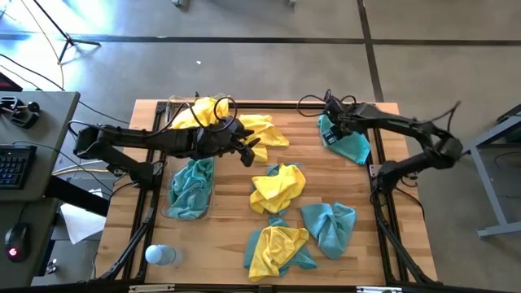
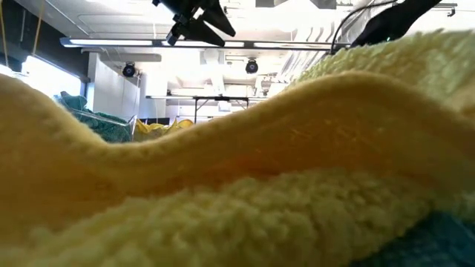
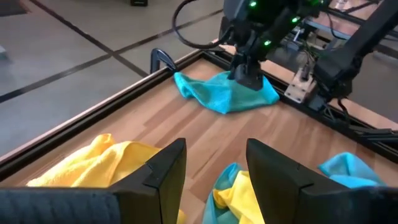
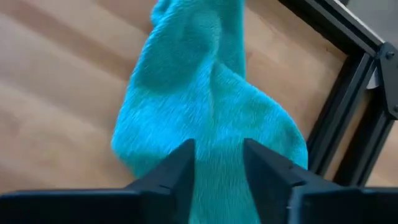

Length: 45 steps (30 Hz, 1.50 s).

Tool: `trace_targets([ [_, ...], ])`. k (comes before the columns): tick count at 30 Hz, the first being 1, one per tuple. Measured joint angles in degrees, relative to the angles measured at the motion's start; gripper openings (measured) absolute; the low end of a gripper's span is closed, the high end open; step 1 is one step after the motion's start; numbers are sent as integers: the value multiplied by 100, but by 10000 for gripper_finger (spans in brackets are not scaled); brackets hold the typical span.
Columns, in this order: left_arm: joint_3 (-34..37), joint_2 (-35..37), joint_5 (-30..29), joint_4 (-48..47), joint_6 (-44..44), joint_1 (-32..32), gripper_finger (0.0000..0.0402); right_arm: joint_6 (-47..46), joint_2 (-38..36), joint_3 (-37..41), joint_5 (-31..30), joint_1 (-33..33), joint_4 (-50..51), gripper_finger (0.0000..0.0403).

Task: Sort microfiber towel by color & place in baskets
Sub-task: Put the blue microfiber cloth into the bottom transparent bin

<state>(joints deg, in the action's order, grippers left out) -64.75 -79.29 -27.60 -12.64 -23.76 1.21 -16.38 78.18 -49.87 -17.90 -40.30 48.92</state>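
Several yellow and teal microfiber towels lie about the table. My right gripper (image 1: 332,129) is above a teal towel (image 1: 348,145) at the far right corner and open. My left gripper (image 1: 249,151) is open and holds nothing, hovering over a yellow towel (image 1: 277,187). One clear basket (image 1: 173,106) at the far left holds yellow towels; another (image 1: 213,181) nearer on the left holds a teal towel (image 1: 190,189). In the low view a yellow towel (image 2: 237,185) fills the picture. My right gripper holds its two fingers apart over the teal towel, coming from above and pointing down (image 3: 246,76). Whether they have hold of any of the cloth, one layer or several, I cannot tell. The towel (image 3: 205,93) lies slack on the table below the fingers.
A teal towel (image 1: 330,228) and a yellow towel lying over a teal one (image 1: 277,248) lie near the front edge. A small pale blue bottle (image 1: 160,255) lies at the near left corner. The black metal frame (image 1: 383,195) borders the table.
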Motion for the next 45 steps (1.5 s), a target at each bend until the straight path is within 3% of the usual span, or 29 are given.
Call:
trace_targets([
  [6, 0, 0, -4, -5, -1, 0, 156, -58, 779, 0, 39, -310, -437, 205],
  [11, 0, 0, -6, -1, -169, -103, 156, -80, 1367, 2, 349, -408, -441, 224],
  [17, 0, 0, -6, -1, -162, -210, 156, 620, 1942, -40, 524, -404, -434, 206],
  [21, 0, 0, -4, 46, -160, -205, 156, 748, 1928, -31, 641, -392, -417, 136],
  [24, 0, 0, -4, 137, -156, -203, 156, 864, 1564, 13, 742, -399, -376, 50],
  [26, 0, 0, 2, 226, -101, -204, 156, 929, 1138, 48, 764, -402, -32, 15],
  [30, 2, -35, 13, 536, 274, -203, 156, 851, 92, 19, 776, -342, 348, 27],
  [33, 2, -166, 78, 923, 697, -165, 156, 1016, -771, 22, 853, -146, 459, 12],
  [39, 0, -730, 1153, 2095, 1266, 34, 156, 1293, -2363, 20, 1390, 584, 300, 5],
  [45, -953, -1514, 1639, 1925, 1863, 159, 156, 1038, -3168, 13, 1842, 1590, -347, 2],
])
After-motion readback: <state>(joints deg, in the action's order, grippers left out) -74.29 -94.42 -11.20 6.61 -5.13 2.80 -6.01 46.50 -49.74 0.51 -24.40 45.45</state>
